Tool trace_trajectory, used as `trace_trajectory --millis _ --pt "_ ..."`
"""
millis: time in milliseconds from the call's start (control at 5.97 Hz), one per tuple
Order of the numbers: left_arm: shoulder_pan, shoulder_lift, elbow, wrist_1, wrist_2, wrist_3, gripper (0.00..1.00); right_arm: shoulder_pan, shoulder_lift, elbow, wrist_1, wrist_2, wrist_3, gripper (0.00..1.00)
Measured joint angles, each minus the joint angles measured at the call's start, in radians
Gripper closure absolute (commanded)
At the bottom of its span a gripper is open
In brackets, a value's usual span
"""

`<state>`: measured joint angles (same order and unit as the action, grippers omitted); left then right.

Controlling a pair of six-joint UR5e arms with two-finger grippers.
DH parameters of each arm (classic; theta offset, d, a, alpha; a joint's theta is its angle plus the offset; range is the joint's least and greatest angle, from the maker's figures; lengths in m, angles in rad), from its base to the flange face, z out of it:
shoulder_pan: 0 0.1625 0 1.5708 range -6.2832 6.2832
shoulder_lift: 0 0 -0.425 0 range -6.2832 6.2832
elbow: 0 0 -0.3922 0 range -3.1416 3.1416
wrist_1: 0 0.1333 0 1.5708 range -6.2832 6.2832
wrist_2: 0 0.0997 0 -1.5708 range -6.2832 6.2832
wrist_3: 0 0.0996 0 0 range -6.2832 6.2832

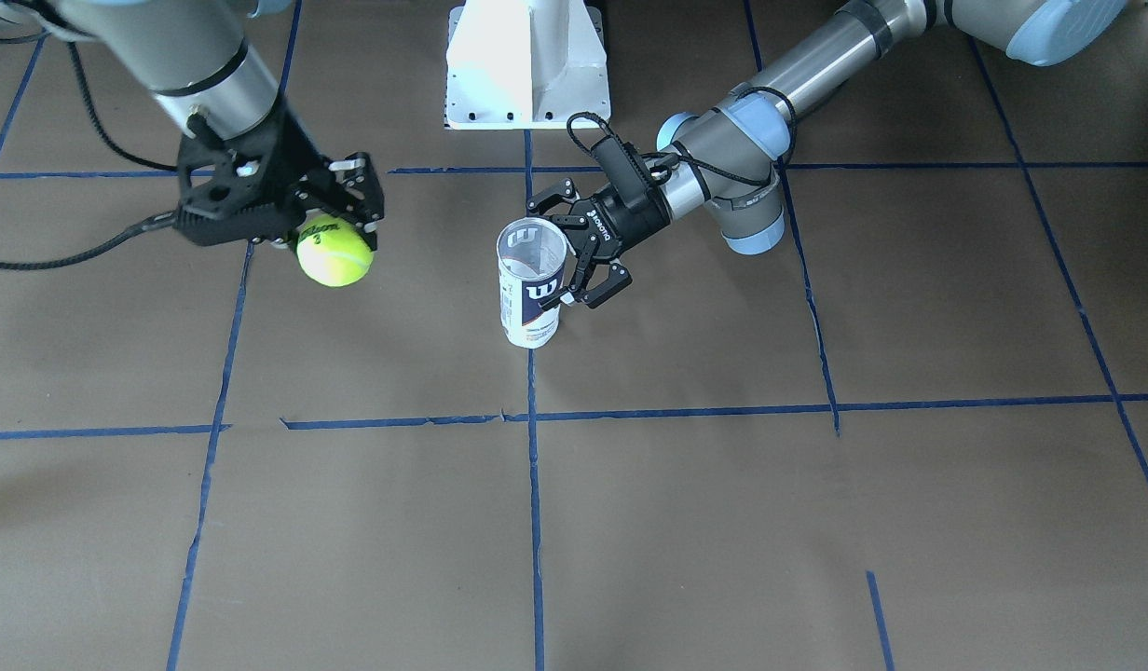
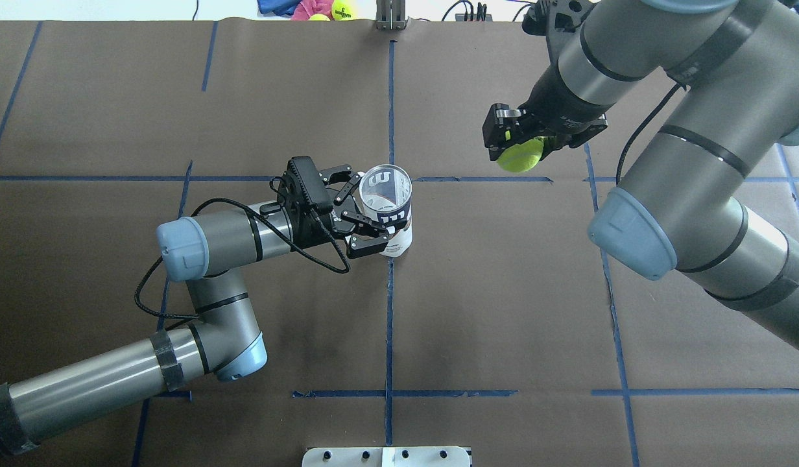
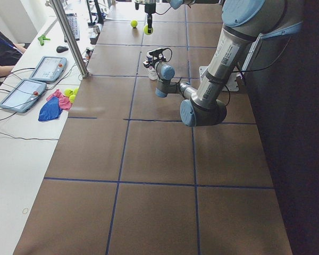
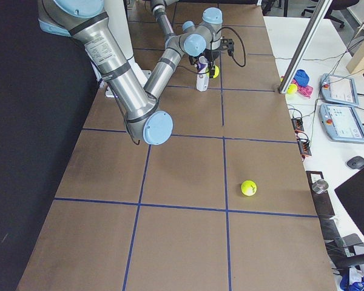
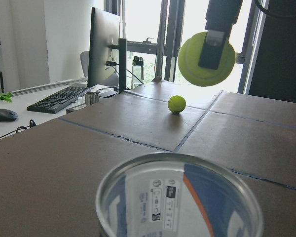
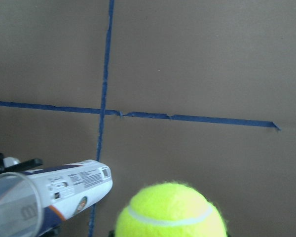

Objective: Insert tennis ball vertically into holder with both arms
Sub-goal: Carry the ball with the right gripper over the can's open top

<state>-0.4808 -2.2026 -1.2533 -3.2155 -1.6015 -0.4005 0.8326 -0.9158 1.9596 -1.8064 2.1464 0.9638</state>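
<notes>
Nearest the left wrist camera, the holder (image 1: 531, 289) stands upright on the brown table (image 1: 723, 522), right on a blue tape line (image 1: 534, 522), with its round open mouth facing up. It is a clear plastic can, see-through near the rim, with a white and navy label lower down that carries a white "W", small print and an orange stripe. The left gripper (image 1: 565, 250) reaches in level from the side. Its black fingers are spread wide and flank the can's upper part, but whether they touch it cannot be told. Farther off, toward the robot's right and well apart from the can, the tennis ball (image 1: 334, 250) hangs above the table. It is fuzzy, bright yellow-green, with a pale curved seam and black "Wilson 3" print. The right gripper (image 1: 330, 233) points down and pinches it between its jaws. Beyond that, a second tennis ball (image 4: 249, 188) lies loose on the table, and a monitor (image 5: 104, 47) and keyboard (image 5: 59, 100) sit on a desk past the edge.
</notes>
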Motion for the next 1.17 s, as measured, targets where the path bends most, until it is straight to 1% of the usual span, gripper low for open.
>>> trace_trajectory --millis 168,335,503,670,838,1005,1173 --pt "0.001 -0.004 0.000 0.002 0.000 -0.001 0.09 -0.021 0.061 -0.004 -0.038 -0.002 0.059 0.94" --pt "0.002 -0.007 0.000 0.003 0.000 -0.002 0.11 -0.042 0.126 -0.036 -0.060 -0.009 0.120 0.94" --pt "0.003 -0.008 0.000 0.004 0.000 -0.003 0.14 -0.066 0.191 -0.093 -0.067 -0.031 0.172 0.93" --pt "0.004 -0.009 0.000 0.004 0.000 -0.003 0.16 -0.089 0.231 -0.135 -0.068 -0.057 0.198 0.93" --pt "0.007 -0.009 0.000 0.005 -0.001 -0.003 0.17 -0.106 0.246 -0.154 -0.068 -0.072 0.208 0.92" --pt "0.010 -0.009 0.000 0.005 -0.001 -0.003 0.17 -0.119 0.256 -0.169 -0.068 -0.085 0.210 0.88" --pt "0.012 -0.009 0.000 0.005 -0.001 -0.003 0.17 -0.132 0.270 -0.193 -0.068 -0.096 0.218 0.80"
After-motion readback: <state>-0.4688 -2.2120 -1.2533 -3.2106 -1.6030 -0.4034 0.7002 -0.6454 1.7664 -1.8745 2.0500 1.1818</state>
